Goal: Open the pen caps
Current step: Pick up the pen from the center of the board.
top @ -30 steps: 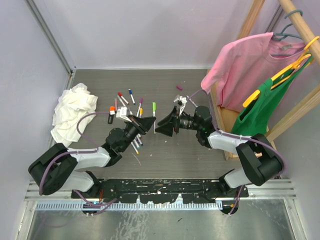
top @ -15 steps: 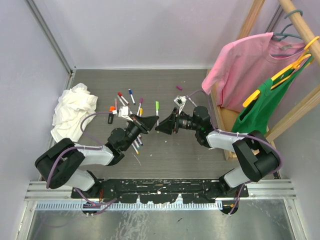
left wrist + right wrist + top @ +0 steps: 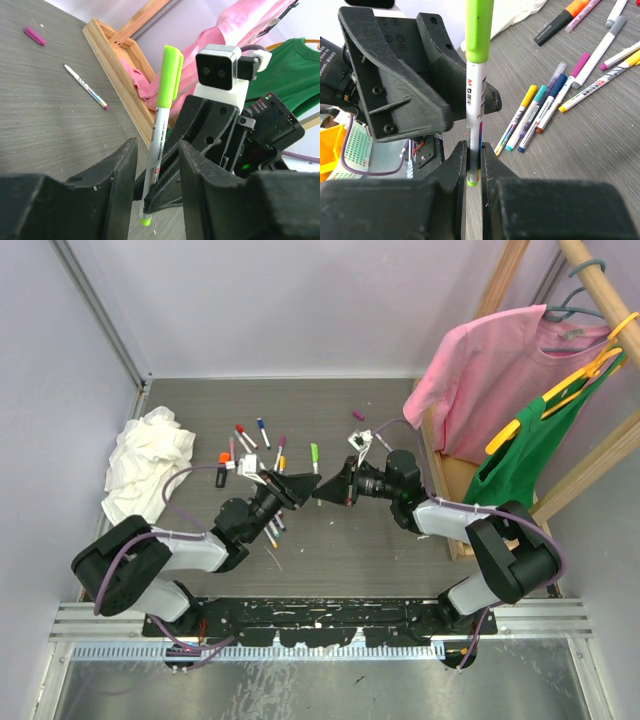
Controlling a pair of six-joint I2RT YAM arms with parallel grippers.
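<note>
Right wrist view shows the green cap seated on top of its pen, which stands upright between the two arms with the right gripper clamped on the barrel's lower end. Opposite, the left gripper has its jaws apart either side of the barrel, touching nothing (other capped pens lie on the table below). Judged step: uncapping this pen. Next, the left must close on the cap alone and pull straight along the barrel.
</note>
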